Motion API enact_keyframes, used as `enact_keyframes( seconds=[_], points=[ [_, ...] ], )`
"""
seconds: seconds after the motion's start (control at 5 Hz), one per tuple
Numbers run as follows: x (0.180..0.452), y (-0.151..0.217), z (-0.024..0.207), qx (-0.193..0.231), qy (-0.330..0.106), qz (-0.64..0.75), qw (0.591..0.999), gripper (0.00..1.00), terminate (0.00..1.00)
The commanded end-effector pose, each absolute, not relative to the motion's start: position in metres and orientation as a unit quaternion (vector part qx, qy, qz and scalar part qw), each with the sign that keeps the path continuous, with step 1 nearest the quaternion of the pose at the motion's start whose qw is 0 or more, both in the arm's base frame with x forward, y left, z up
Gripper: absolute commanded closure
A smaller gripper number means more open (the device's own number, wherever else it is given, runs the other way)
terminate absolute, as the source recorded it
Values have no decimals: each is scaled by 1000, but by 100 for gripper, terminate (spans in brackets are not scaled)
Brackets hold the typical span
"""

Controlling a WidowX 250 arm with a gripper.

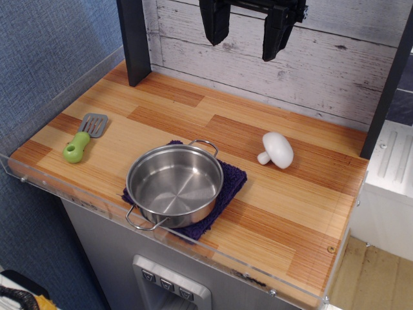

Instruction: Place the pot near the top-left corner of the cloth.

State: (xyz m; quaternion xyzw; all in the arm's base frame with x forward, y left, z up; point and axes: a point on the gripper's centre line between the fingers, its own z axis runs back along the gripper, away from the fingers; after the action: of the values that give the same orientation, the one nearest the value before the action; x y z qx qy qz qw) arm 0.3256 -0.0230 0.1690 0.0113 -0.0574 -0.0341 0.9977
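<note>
The shiny steel pot (174, 185) sits upright and empty on the dark purple cloth (230, 183), near the front edge of the wooden table. It covers most of the cloth; only the cloth's right side and edges show. One wire handle points to the back right, the other to the front left. My gripper (246, 29) hangs high at the top of the view, well behind and above the pot, open and empty.
A green-handled spatula (84, 138) lies at the left of the table. A white toy mushroom (276, 150) lies to the right of the pot. A clear plastic rim (97, 205) runs along the front edge. A black post (133, 40) stands at the back left.
</note>
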Motion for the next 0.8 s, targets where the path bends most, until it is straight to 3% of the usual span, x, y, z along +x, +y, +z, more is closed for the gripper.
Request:
enact_keyframes(
  seconds=[0.0, 0.6],
  points=[
    [326, -23, 169, 11, -57, -34, 998, 0, 0],
    [300, -32, 178, 27, -73, -61, 995, 0, 0]
  ],
)
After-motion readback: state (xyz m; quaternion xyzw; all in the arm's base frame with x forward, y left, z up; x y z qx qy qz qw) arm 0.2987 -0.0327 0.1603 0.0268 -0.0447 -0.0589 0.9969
